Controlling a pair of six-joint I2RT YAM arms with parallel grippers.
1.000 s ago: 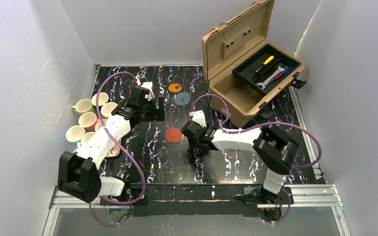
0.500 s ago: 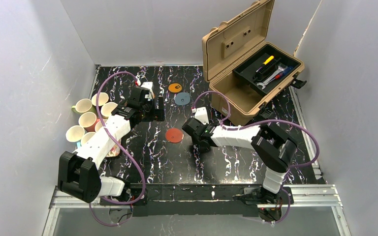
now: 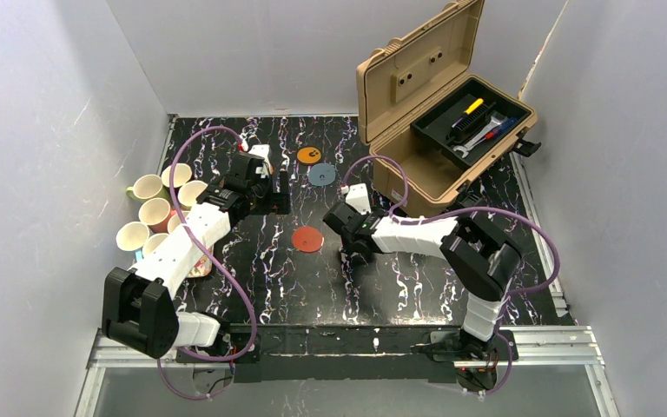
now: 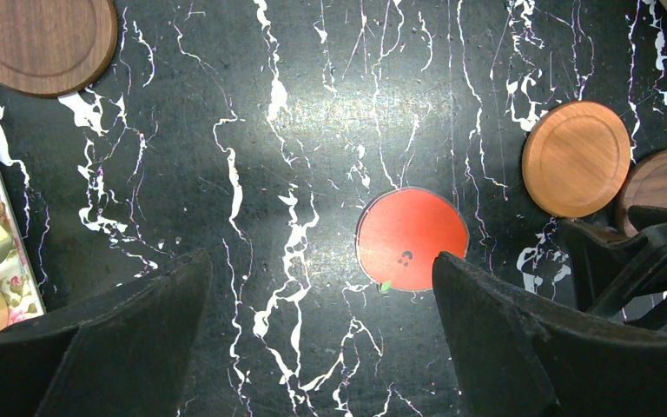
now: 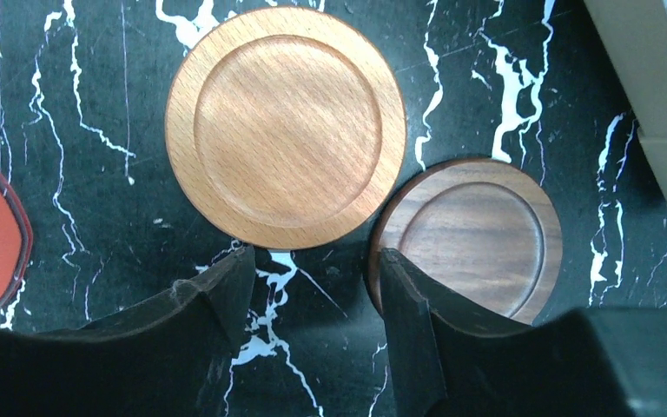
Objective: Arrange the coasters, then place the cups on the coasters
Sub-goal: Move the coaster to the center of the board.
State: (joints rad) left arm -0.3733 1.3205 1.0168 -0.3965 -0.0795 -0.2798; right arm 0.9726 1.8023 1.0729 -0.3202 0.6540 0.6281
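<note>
Left jaws gape wide w/ nothing between, hanging over bare counter near the red coaster (image 4: 411, 239). Right jaws stand part-open, gripping nothing, one tip at the rim of a dark-brown coaster (image 5: 473, 239) that lies just beside the orange-brown coaster (image 5: 285, 126).

Vs a sec ago, we see the right arm (image 3: 417, 233) drawn back toward the tan case (image 3: 399, 87). The left arm (image 3: 182, 243) and the red disc haven't budged.

The counter (image 3: 417, 287) is black marble w/ white veins, w/ pale walls on 3 sides. The case lid is up, w/ tools in its tray.

We count 6 coasters, all flat on the counter:
- 2 dark-brown, incl. the second dark-brown coaster (image 4: 39, 39)
- 1 orange-brown
- 1 red
- 1 grey-blue coaster (image 3: 321, 175)
- 1 orange coaster (image 3: 309, 155) w/ a dark mark

Cups (image 3: 155, 213): at least 6, bunched at the left edge by the floral tray (image 4: 16, 280), well apart from the coasters.
</note>
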